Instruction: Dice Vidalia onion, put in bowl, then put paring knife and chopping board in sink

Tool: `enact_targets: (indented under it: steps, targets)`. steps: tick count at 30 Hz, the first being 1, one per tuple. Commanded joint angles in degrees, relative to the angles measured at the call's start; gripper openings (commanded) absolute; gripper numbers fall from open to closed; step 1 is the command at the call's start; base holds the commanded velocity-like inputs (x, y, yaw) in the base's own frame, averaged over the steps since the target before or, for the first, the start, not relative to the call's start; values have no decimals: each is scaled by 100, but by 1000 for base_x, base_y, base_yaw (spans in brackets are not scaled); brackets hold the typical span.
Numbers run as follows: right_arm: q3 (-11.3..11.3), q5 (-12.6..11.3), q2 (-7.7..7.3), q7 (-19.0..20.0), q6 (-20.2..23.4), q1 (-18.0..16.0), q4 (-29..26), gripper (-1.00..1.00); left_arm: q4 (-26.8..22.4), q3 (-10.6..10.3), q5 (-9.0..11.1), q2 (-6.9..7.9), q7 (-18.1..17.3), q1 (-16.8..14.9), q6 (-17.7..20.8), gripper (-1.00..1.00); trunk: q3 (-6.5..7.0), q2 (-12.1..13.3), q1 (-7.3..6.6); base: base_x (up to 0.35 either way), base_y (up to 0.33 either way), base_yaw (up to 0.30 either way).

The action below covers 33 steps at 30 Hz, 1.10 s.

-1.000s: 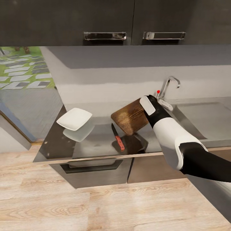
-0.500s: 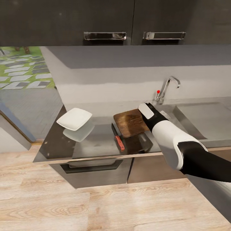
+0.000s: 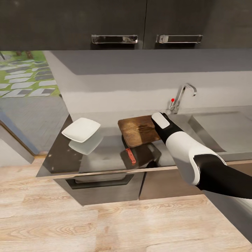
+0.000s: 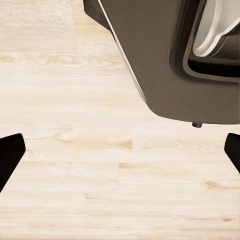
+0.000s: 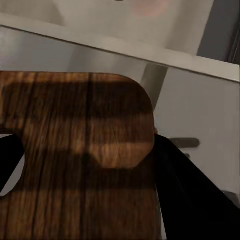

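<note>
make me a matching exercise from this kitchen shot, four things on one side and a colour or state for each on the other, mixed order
Things:
1. board
2. knife
3. bowl
4. tap knob

Descriptions:
A. white, square, on the countertop at the left
B. small and red, beside the chrome tap
C. brown wood, held by the right gripper above the countertop
D. red-orange handle, lying on the countertop partly under the board

Pairs: 1-C, 2-D, 3-A, 4-B
</note>
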Motion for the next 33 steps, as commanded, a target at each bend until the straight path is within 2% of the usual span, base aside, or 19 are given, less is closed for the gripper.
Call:
enact_targets:
  steps: [1, 9, 26, 33]
  targets:
    - [2, -27, 1, 2, -12, -4, -5, -100, -10, 13, 38, -4, -4, 4, -4, 100, -9, -10, 3, 0, 0, 0]
    - [0, -34, 1, -17, -48, -4, 4, -100, -10, 13, 36, -11, -1, 4, -4, 100, -9, -10, 3, 14, 24, 0]
    - [-7, -29, 1, -58, -79, -4, 29, -100, -22, 13, 32, -7, 0, 4, -4, 100, -9, -10, 3, 151, 225, 0]
    - [-7, -11, 1, -154, -225, -4, 138, -100, -27, 13, 32, -11, 0, 4, -4, 100, -9, -10, 3, 134, 75, 0]
